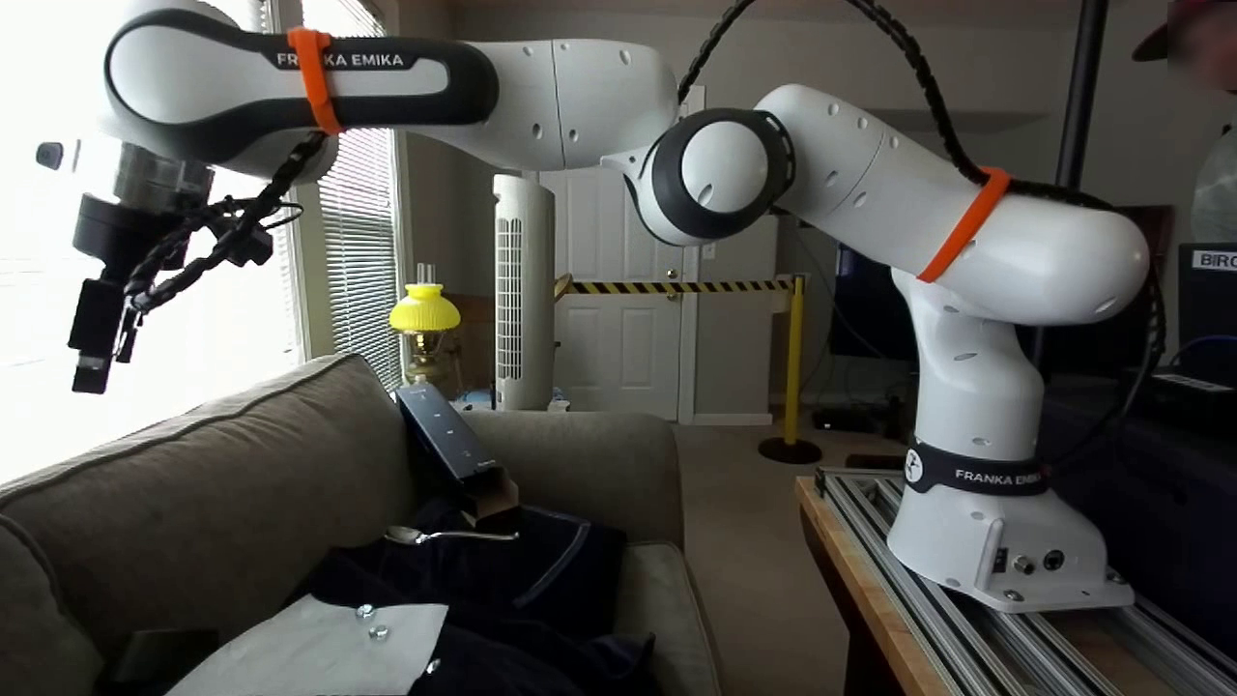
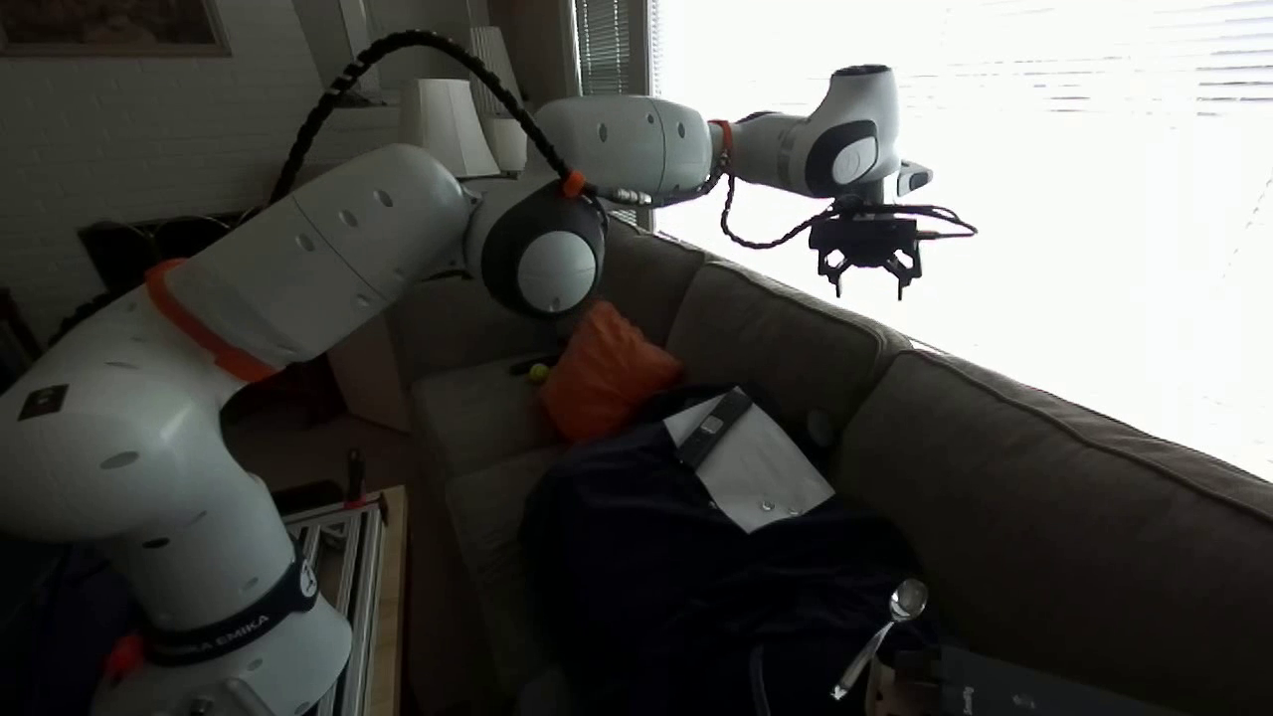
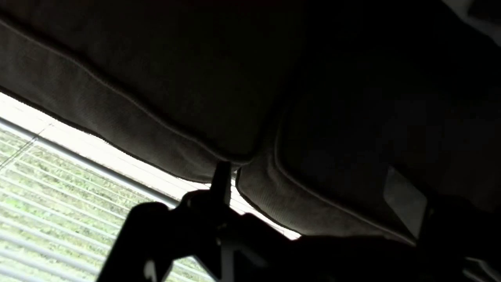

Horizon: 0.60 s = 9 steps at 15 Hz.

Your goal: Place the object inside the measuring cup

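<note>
Bright daylight reaches me through a wide window (image 1: 242, 314), glaring white in both exterior views. Along it runs my surface (image 1: 251, 435), a grey-brown sofa. Farther off I see a yellow-shaded lamp (image 1: 425, 314), a tower fan (image 1: 525, 290) and a white door (image 1: 618, 348) beyond dim carpet (image 1: 754, 541). In an exterior view, a framed picture (image 2: 114, 22) hangs on a shadowed brick wall (image 2: 109, 124).

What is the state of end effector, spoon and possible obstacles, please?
End effector open, holding nothing. Spoon on dark cloth. Cup not identifiable. Sofa below, may limit descent.
</note>
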Each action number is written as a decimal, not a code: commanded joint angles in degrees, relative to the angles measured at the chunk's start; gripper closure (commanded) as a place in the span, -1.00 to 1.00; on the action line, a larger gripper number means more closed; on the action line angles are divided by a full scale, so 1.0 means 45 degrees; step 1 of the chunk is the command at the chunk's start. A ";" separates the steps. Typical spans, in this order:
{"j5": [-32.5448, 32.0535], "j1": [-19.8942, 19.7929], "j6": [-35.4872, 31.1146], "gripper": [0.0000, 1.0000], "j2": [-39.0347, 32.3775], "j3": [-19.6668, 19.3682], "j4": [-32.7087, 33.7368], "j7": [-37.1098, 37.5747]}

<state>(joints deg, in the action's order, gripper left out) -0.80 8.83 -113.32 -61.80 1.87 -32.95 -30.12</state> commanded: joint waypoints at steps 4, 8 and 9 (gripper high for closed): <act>-0.0006 -0.0082 0.3330 -1.00 0.0997 -0.0115 -0.0338 0.0400; -0.0270 0.0089 0.2806 -1.00 0.1094 -0.0638 -0.0339 0.2314; -0.0401 0.0169 0.2821 -1.00 0.1143 -0.0814 -0.0385 0.2802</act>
<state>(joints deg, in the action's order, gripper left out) -1.12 8.52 -100.59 -57.94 0.35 -32.99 -23.58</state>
